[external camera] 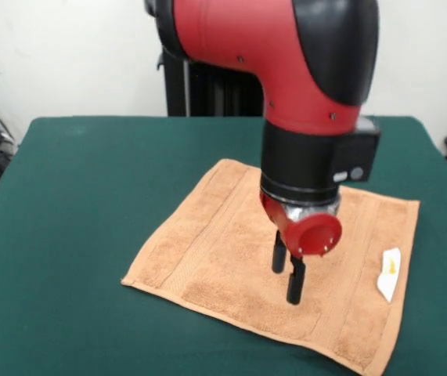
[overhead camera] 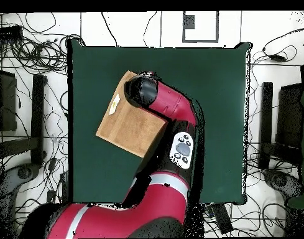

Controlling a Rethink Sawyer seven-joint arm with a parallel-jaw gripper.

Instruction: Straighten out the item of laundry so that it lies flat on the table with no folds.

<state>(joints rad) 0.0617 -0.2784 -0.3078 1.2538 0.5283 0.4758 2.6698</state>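
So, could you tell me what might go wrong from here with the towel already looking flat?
The gripper hangs just above the middle of the towel; pressing or dragging there could bunch the cloth into new folds. The white label near one edge sticks up and could catch. Lifting away while pinching terry would pull the towel off the table.

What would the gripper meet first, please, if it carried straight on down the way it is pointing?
The gripper points down at the towel, so it would most likely meet the towel's middle first, with the table beneath it. How far above it hangs is unclear.
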